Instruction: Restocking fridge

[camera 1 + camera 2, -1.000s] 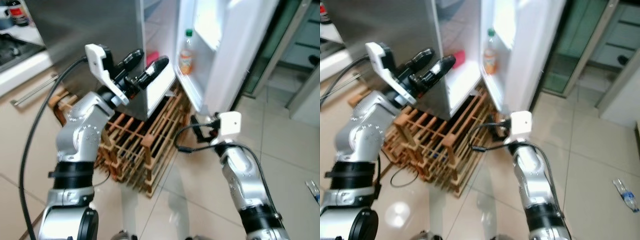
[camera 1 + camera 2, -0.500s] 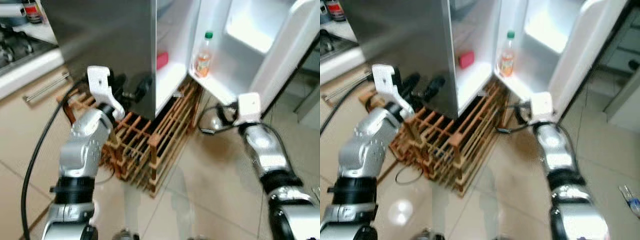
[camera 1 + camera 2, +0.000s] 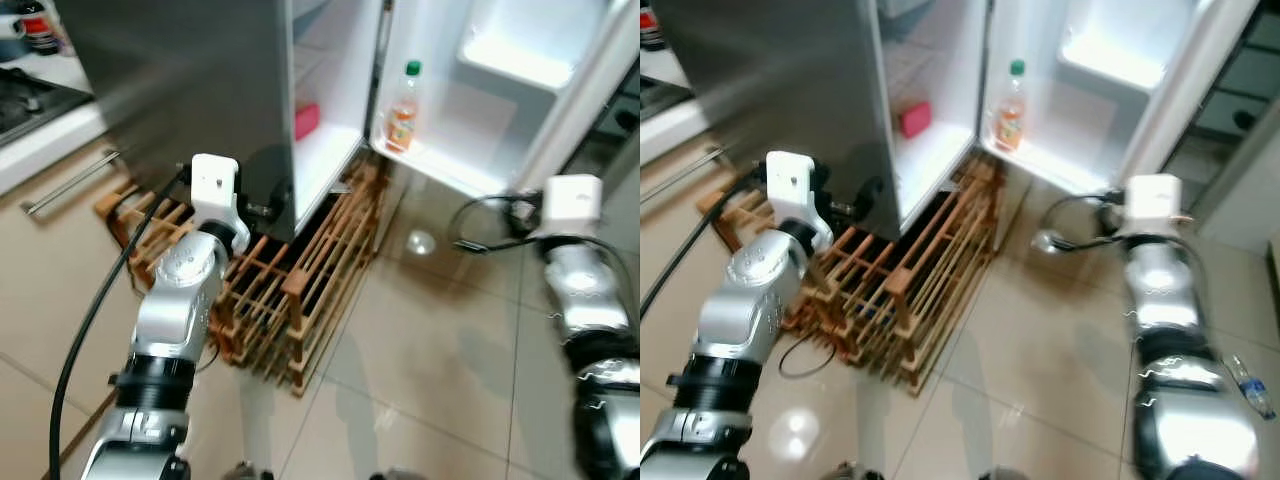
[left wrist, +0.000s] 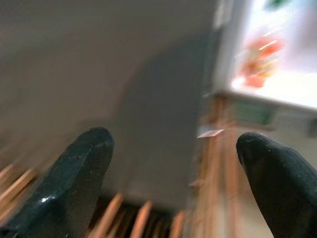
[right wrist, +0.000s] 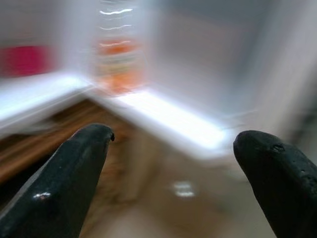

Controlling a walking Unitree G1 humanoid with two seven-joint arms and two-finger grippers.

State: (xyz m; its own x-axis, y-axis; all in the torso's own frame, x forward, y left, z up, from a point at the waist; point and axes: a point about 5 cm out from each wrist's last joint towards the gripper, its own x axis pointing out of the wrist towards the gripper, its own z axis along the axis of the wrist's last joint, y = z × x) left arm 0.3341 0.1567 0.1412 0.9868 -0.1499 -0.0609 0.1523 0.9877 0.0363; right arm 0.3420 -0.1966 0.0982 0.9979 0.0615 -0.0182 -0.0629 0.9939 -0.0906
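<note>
The fridge (image 3: 180, 90) has a steel side and its door (image 3: 500, 120) stands wide open. An orange drink bottle (image 3: 403, 108) with a green cap stands on the door's bottom shelf. A red pack (image 3: 307, 120) lies on a shelf inside. My left gripper (image 4: 173, 173) is open and empty, low beside the fridge's steel side, over the wooden rack (image 3: 290, 280). My right gripper (image 5: 173, 173) is open and empty too, low by the open door, facing the bottle (image 5: 116, 59), which is blurred.
The wooden slatted rack lies on the tiled floor against the fridge's foot. A counter (image 3: 50, 150) with a drawer handle runs along the left. A small plastic bottle (image 3: 1250, 385) lies on the floor at the right. Bare tiles (image 3: 430, 360) spread in front.
My left arm has dropped from in front of the fridge opening to low beside its steel side. My right arm has swung right, out by the open door. The fridge door swung wider open.
</note>
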